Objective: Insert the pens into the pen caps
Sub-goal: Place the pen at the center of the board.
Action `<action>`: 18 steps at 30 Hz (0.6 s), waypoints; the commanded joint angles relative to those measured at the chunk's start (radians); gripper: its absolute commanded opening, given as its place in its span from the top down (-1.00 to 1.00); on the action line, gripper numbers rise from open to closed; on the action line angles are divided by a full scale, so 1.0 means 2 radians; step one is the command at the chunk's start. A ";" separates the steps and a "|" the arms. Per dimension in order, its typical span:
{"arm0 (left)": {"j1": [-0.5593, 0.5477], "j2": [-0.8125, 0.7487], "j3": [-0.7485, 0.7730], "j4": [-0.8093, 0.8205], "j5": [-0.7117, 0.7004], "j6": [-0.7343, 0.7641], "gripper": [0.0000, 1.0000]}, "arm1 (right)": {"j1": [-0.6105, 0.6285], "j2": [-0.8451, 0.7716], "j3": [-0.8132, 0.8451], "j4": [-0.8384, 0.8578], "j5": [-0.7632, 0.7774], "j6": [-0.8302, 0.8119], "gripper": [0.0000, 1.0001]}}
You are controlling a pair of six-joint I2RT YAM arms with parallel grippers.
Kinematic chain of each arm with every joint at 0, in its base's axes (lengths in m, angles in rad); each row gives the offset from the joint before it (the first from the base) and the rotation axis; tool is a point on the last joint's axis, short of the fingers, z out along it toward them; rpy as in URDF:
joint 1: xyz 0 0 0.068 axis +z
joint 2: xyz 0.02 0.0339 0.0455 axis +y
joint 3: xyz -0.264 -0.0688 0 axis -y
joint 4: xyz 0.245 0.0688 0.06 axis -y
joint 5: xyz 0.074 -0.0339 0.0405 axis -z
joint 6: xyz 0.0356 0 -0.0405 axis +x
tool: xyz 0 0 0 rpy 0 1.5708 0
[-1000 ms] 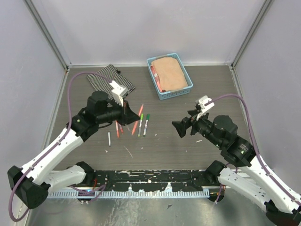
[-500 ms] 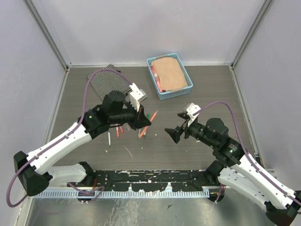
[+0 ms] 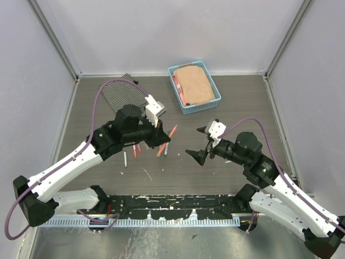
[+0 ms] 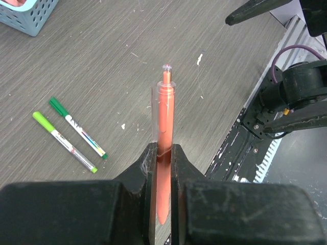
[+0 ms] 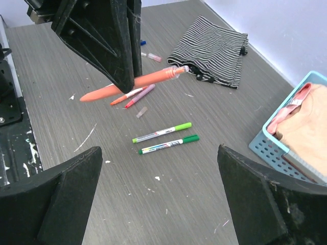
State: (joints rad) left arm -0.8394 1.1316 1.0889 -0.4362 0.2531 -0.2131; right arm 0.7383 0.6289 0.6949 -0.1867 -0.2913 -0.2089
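Step in hand, as I read it: pen picked, cap not yet got. My left pincer is shut tight on the orange pen, pinching it abt mid-body and holding it clear of the table, mid-scene. My right pincer is spread wide w/ nothing in it. It hangs just right of the pen, near but apart, and the pen lies crosswise to it, not end-on. Next move, I'd say: the right needs a cap. The ones I can make out are a blue cap and a pinkish cap, far-left by the cloth, beyond my left arm, so an awkward reach, and another pinkish cap nearer, between the reddish pens and the green ones. After that, the cap's bore has to line up w/ the pen end, then a push straight along the axis, left grip firm enough that the pen doesn't slide. The pen itself: slim, orange-red, a clear strip down one side, a clear ringed nub at the end sticking out past my fingers, and the other end tapering to a point. Can't tell if that clear part is a cap already on. Below it on the table lie two green pens side by side, w/ a few reddish pens just left of them.
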 commanded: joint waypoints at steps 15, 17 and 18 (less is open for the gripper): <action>-0.032 -0.017 0.018 0.013 0.024 0.012 1.00 | 0.001 0.012 0.036 0.035 -0.006 -0.132 -0.99; -0.034 -0.013 0.022 0.013 0.026 0.012 1.00 | 0.000 0.012 0.039 0.029 -0.025 -0.146 -0.99; -0.036 -0.011 0.024 0.013 0.026 0.012 1.00 | 0.000 0.011 0.038 0.029 -0.031 -0.153 -0.98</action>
State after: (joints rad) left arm -0.8982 1.1019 1.0897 -0.4351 0.2829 -0.2016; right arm 0.7383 0.6609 0.7132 -0.1463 -0.3103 -0.4343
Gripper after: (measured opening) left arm 0.152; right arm 0.991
